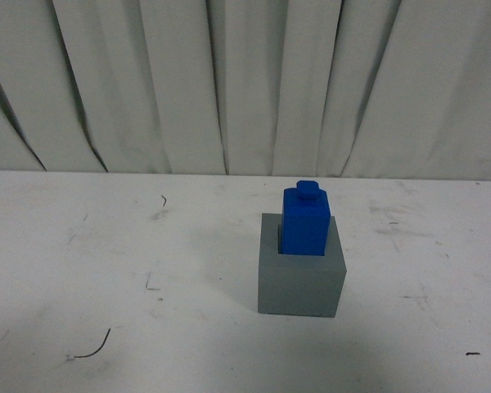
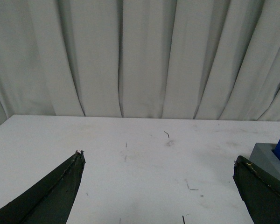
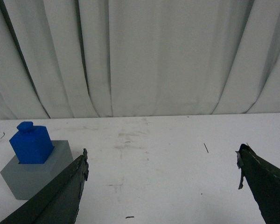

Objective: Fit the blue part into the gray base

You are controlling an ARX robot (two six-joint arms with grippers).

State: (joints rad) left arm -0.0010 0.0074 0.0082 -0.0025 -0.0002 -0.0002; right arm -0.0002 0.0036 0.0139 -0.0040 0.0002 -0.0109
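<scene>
The blue block (image 1: 305, 223) stands upright in the square recess of the gray cube (image 1: 301, 280), its stud pointing up, and the cube sits on the white desk (image 1: 106, 270) a little to the right of the middle in the front view. The block's long axis runs vertically, and most of its height still shows above the cube's top face, so how deep it sits cannot be told; a thin dark gap shows on its left side.

Neither arm appears in the front view. The left end effector (image 2: 158, 165) is spread wide and holds nothing; the cube and block lie off to its right, just past its right finger. The right end effector (image 3: 162, 161) is likewise wide apart and empty, and the cube and block lie to its left, beside its left finger.

Both end effectors sit apart from the block, touching nothing. Which arm is nearer cannot be told for certain. The insertion looks done, or nearly so; any further push would have to come straight down along the block's upright axis.
</scene>
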